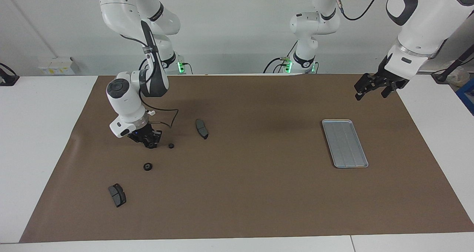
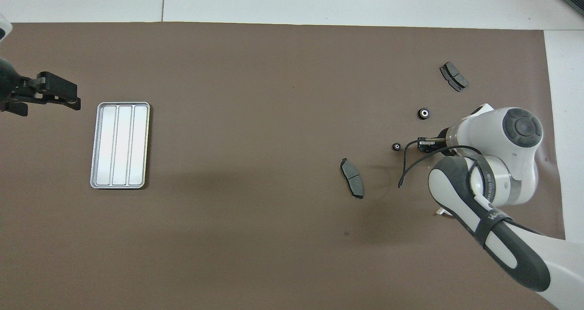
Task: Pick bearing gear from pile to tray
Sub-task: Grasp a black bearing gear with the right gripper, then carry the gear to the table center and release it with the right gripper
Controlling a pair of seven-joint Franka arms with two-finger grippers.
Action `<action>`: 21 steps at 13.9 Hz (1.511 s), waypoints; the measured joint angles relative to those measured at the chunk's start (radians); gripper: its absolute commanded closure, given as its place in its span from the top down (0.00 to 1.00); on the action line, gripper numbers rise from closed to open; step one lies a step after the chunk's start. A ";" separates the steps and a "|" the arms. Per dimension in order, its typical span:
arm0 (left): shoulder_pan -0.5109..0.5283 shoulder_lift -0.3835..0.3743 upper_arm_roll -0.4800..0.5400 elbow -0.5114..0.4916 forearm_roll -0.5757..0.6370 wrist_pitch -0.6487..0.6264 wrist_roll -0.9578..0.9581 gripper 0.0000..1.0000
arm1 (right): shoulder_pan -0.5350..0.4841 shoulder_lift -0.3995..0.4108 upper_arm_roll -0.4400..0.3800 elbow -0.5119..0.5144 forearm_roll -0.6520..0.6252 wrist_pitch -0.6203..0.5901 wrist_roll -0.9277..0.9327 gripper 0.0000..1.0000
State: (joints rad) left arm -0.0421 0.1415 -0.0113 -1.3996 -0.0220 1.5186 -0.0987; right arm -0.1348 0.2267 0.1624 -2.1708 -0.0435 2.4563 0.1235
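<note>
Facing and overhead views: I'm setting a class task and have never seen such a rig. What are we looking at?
Two white robot arms with two-finger grippers stand at a table. One camera faces them; the other looks down from above their end. On the brown mat lie a tray, two dark pads and two black rings. The right gripper is down beside one ring; whether it holds anything I cannot tell. The left gripper waits open and empty above the mat.
</note>
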 measured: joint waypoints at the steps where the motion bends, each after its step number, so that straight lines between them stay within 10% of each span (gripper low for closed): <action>1: 0.000 0.000 0.000 0.000 0.000 0.000 0.000 1.00 | 0.001 -0.008 0.001 0.006 0.000 -0.006 0.000 0.00; 13: 0.000 0.000 0.000 0.000 0.000 0.000 0.000 1.00 | 0.332 -0.035 0.012 0.127 0.003 -0.083 0.581 0.00; 21: 0.000 0.000 0.000 0.000 0.000 0.000 0.000 1.00 | 0.617 0.177 0.011 0.414 -0.100 -0.177 1.112 0.00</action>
State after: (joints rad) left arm -0.0421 0.1415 -0.0113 -1.3996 -0.0220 1.5186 -0.0987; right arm 0.4818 0.4032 0.1730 -1.7572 -0.1430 2.2794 1.2359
